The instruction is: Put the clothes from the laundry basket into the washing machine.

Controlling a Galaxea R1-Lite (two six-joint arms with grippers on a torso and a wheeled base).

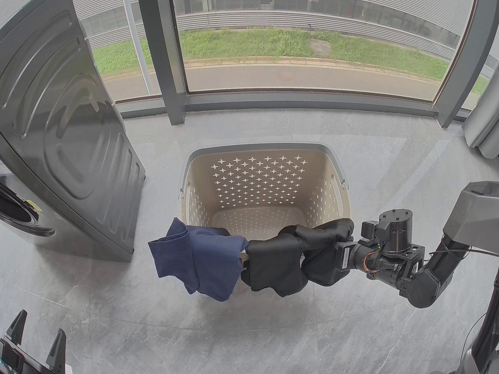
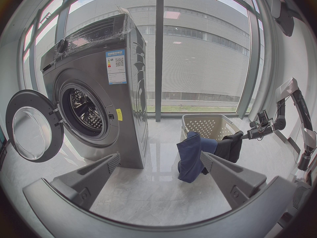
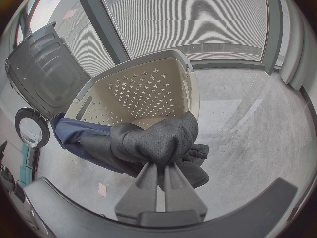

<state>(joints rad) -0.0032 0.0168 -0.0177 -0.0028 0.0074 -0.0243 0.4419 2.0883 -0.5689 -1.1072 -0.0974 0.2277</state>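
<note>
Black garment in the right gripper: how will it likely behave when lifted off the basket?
Probably floppy: the black garment sags in folds over the laundry basket. Likely light, since the right gripper holds it by one bunched pinch. It may drag the blue garment lying against it.

Bright daylight through the window (image 1: 312, 37) leaves soft shadows and glare on the floor (image 2: 158, 162); wrist views bend at edges.

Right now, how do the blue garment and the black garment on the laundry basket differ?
The blue garment is untouched; the black garment is pinched in the right gripper. The blue garment hangs nearer the washing machine, the black garment on the robot's right. The black garment's cloth looks perforated, the blue garment's smooth. Both drape over the near rim of the laundry basket.
</note>
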